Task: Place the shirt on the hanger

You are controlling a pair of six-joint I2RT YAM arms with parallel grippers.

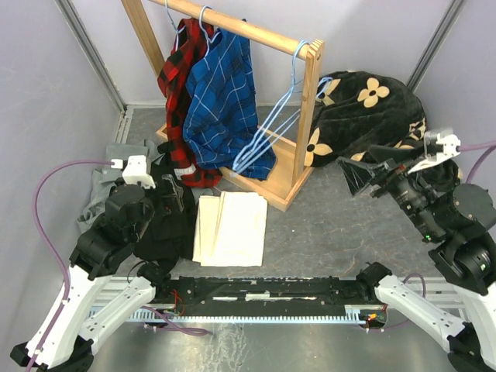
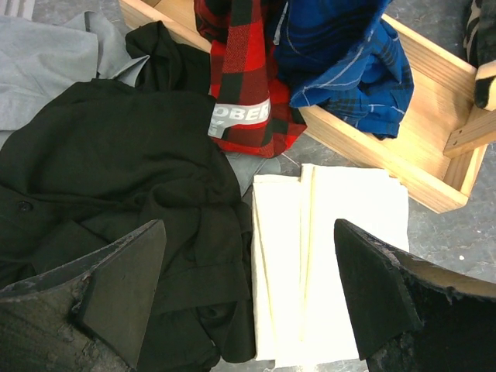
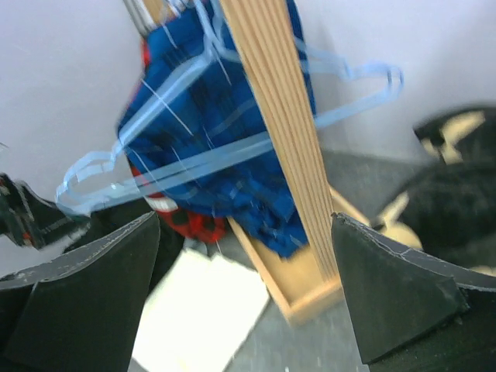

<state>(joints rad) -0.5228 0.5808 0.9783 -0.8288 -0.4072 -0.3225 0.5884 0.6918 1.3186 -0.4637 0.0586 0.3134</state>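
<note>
left end effector [image 2: 248,267] spread wide above the crumpled black shirt [image 2: 116,163] on the worktop [image 2: 465,236] (its collar label hidden); right end effector [image 3: 244,263] gapes wide, empty, facing a blurred hanger [image 3: 178,165] on the wooden rack [image 3: 271,116].

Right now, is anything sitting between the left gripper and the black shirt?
Nothing visible does. The left gripper is open, and the black shirt lies uncovered just below it. The folded cream cloth lies beside the shirt, not over it.
</note>
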